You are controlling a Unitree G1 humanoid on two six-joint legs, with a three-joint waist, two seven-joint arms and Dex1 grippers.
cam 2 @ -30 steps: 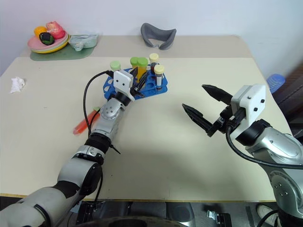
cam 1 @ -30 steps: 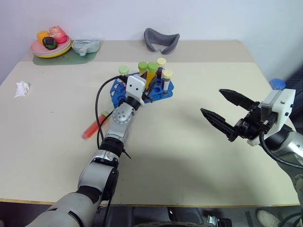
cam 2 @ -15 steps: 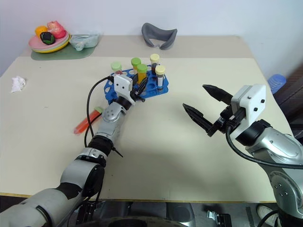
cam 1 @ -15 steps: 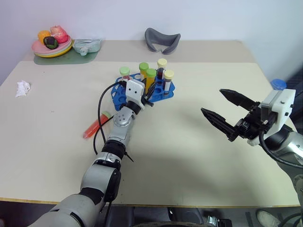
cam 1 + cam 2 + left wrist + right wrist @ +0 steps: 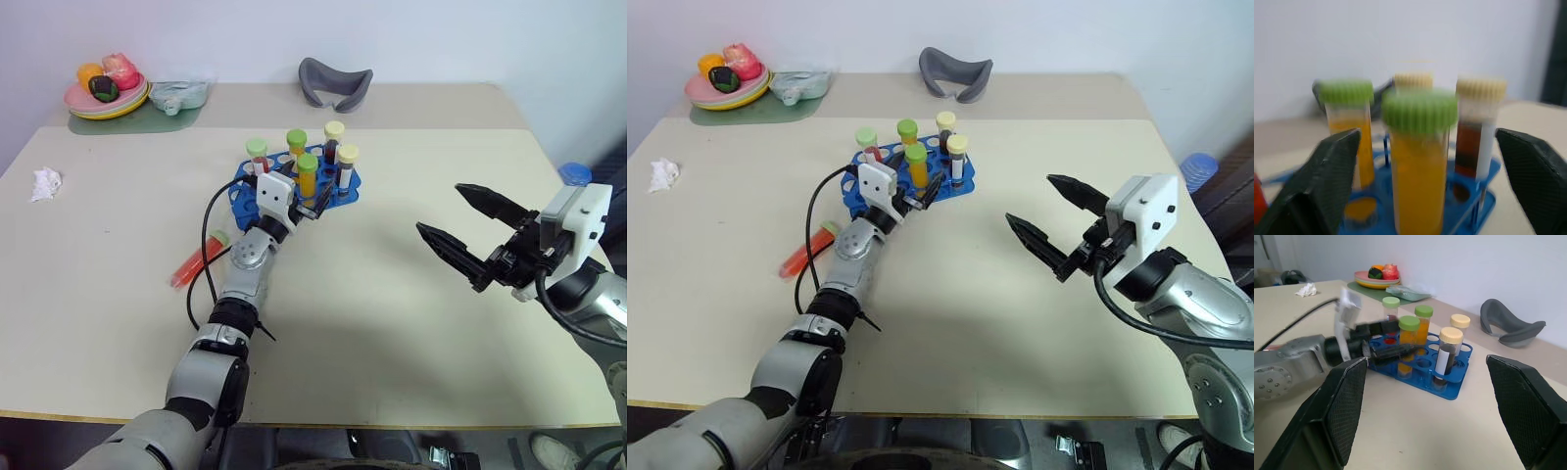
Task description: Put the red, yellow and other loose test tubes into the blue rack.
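Our left hand (image 5: 315, 203) is wide open around the yellow tube (image 5: 307, 176) in the blue rack (image 5: 345, 185); bumping could tip it. Our right hand (image 5: 468, 231) is open, empty.

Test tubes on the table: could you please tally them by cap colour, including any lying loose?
Green-capped tubes: 4 (3 standing in the blue rack, 1 red tube lying loose)
Cream-capped tubes: 2 (both in the rack)
Total: 6
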